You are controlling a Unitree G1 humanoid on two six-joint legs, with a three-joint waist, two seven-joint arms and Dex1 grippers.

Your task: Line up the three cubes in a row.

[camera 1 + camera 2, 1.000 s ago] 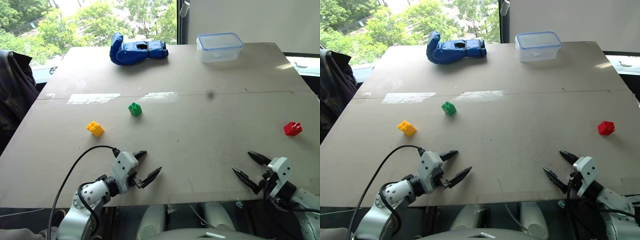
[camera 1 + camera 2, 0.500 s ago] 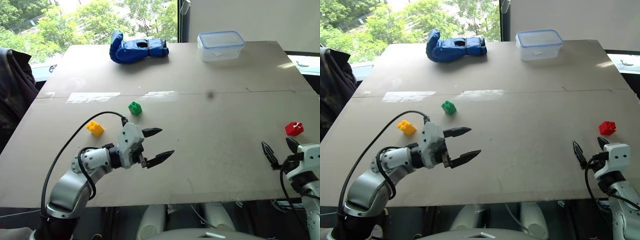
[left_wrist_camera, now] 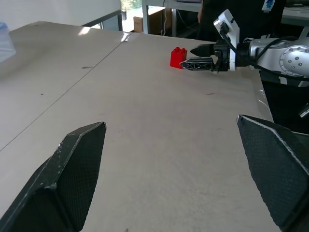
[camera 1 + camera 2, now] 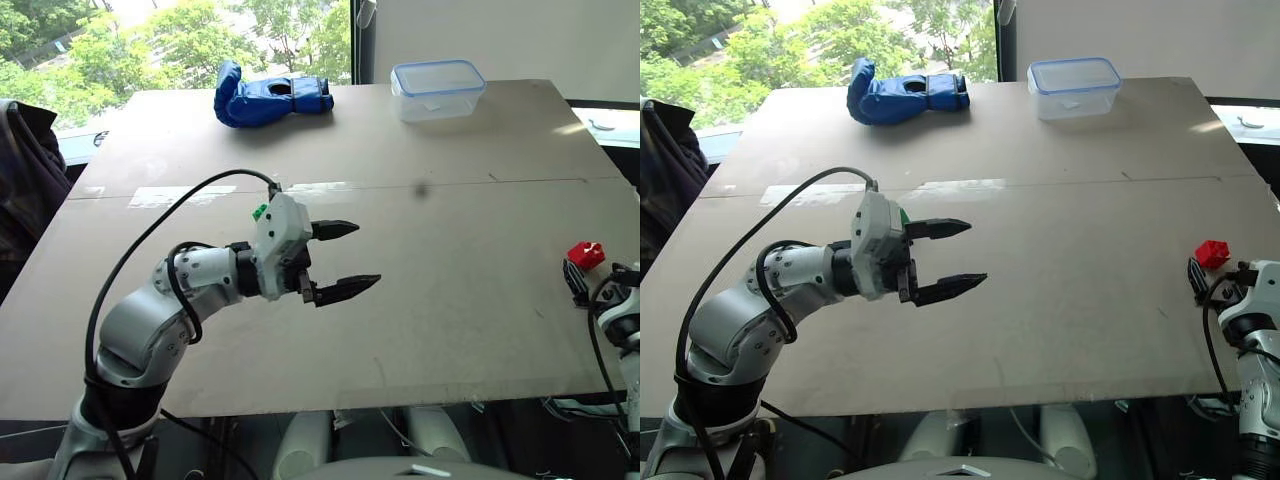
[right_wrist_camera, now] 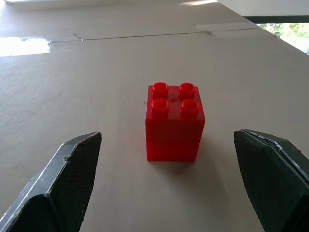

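Observation:
The red cube (image 5: 174, 122) stands studs up near the table's right edge, also seen as the red cube (image 4: 586, 255). My right gripper (image 5: 167, 137) is open and level just short of it, one finger on each side, not touching. My left gripper (image 4: 366, 255) hangs open and empty above the table's middle, pointing right. Its view shows the right gripper (image 3: 189, 56) beside the red cube (image 3: 178, 57). Just a sliver of the green cube (image 4: 259, 211) peeks out behind the left hand. The third cube is hidden behind my left arm.
A blue glove (image 4: 265, 97) lies at the back left and a clear plastic box (image 4: 437, 90) at the back middle. The table (image 4: 450, 330) is a tan board with a seam across it. A dark jacket (image 4: 28, 170) hangs at the left.
My left gripper rose from the front edge and swung right, now covering the green and yellow cubes. My right gripper moved right and forward up to the red cube. Both stayed open.

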